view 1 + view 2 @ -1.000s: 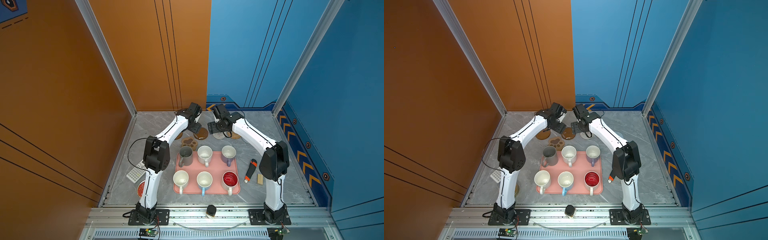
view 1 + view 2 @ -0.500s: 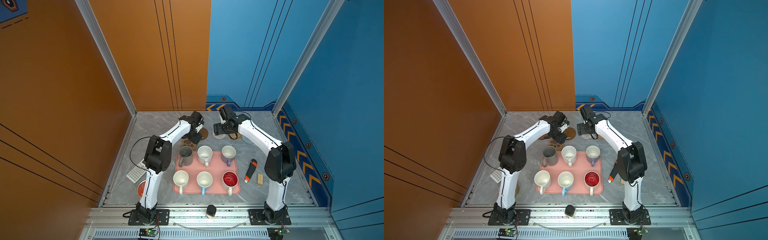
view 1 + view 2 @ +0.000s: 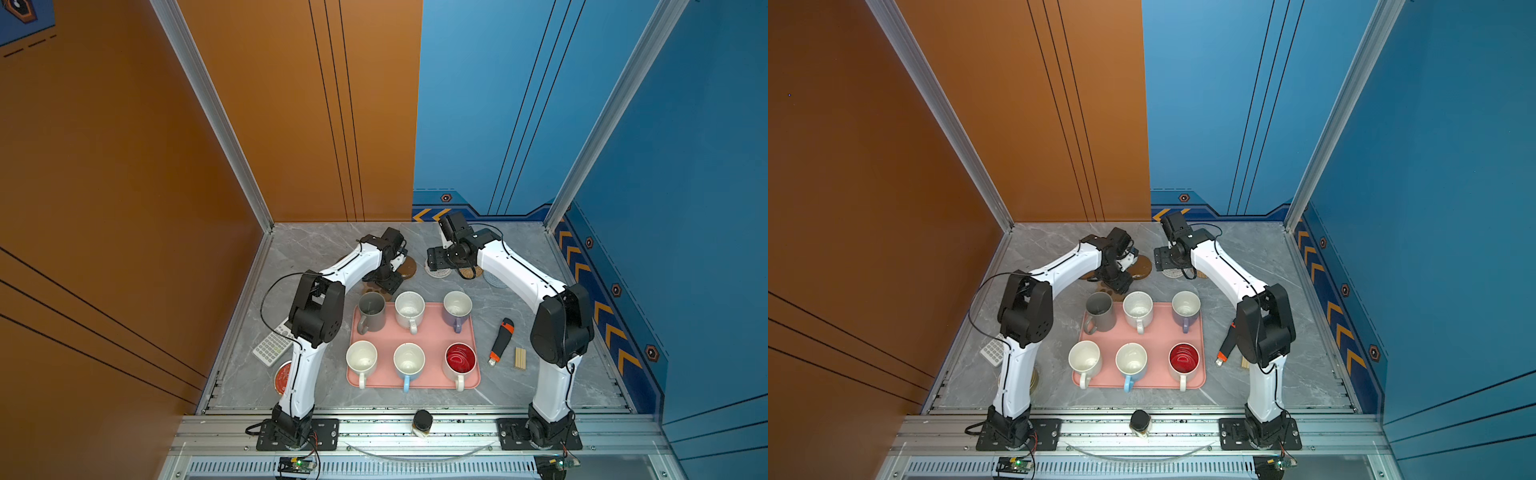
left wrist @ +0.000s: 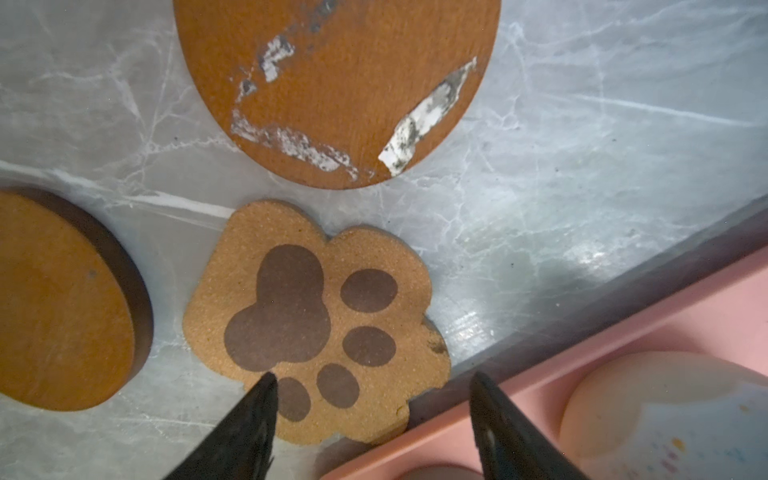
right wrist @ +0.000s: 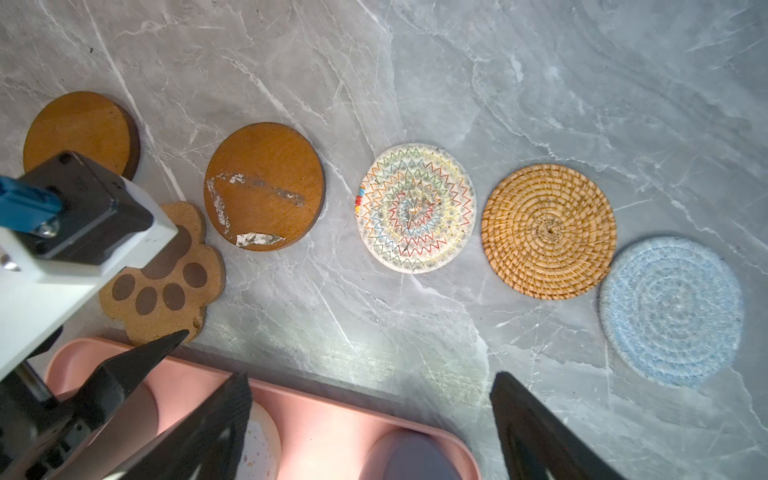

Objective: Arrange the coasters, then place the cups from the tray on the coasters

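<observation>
My left gripper (image 4: 372,380) has its fingers spread wide, nothing pinched between them. One tip hangs over the toe end of the paw coaster (image 4: 316,316) and the other over the rim of the pink tray (image 4: 623,332); I cannot tell whether either touches. The paw coaster lies flat on the marble table (image 4: 582,145), just beside the tray's far rim. The scratched brown disc (image 4: 332,83) and the plain brown disc (image 4: 62,299) lie near it, each apart from it. My right gripper (image 5: 372,377) is likewise spread and empty, hovering over the tray's far rim and the bare table beside it. Beyond the tray the rounds run in a loose line: the two brown discs, then the white woven coaster (image 5: 415,208), the rattan coaster (image 5: 548,230) and the blue woven coaster (image 5: 671,311), the last two nearly edge to edge. My left wrist reaches across that view and hides part of the paw coaster and of the plain brown disc. In a top view all six cups stand upright on the tray in two rows. The grey mug (image 3: 371,311), speckled mug (image 3: 409,309) and lavender mug (image 3: 457,309) are farther from my bases. The white mug (image 3: 361,359), light blue mug (image 3: 409,359) and red-lined mug (image 3: 460,358) are nearer. Off the tray on my right side lie a black-and-orange knife (image 3: 500,340) and a small wooden block (image 3: 520,358). On my left lie a calculator (image 3: 273,345) and a red-topped tin (image 3: 283,376), both partly behind my arm. A dark jar (image 3: 422,422) sits on the front rail.
</observation>
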`<state>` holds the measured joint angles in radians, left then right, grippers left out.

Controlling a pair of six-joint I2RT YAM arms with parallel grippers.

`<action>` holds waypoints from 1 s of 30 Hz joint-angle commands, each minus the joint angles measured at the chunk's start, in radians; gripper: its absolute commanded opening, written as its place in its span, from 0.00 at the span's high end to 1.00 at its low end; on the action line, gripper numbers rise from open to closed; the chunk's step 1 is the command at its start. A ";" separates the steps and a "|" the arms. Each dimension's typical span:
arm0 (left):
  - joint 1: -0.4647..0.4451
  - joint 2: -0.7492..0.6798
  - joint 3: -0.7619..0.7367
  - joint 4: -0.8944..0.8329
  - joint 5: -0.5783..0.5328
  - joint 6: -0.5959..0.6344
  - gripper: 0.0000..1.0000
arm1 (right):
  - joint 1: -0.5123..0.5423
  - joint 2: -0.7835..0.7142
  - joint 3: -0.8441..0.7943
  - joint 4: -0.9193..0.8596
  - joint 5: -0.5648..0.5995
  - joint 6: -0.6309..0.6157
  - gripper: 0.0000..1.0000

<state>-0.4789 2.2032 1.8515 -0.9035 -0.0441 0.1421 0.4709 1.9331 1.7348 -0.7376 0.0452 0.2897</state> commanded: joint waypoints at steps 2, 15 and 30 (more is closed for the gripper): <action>0.000 0.044 0.018 -0.025 -0.013 -0.009 0.26 | -0.006 -0.043 -0.027 0.018 -0.009 0.020 0.11; 0.001 0.097 0.045 -0.025 -0.077 -0.054 0.27 | -0.014 -0.059 -0.057 0.027 -0.007 0.026 0.11; 0.053 0.161 0.107 -0.025 -0.077 -0.079 0.47 | -0.016 -0.060 -0.068 0.032 -0.008 0.037 0.11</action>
<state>-0.4454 2.3192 1.9274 -0.9112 -0.1120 0.0708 0.4614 1.9133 1.6798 -0.7132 0.0448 0.3084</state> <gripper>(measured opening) 0.544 0.891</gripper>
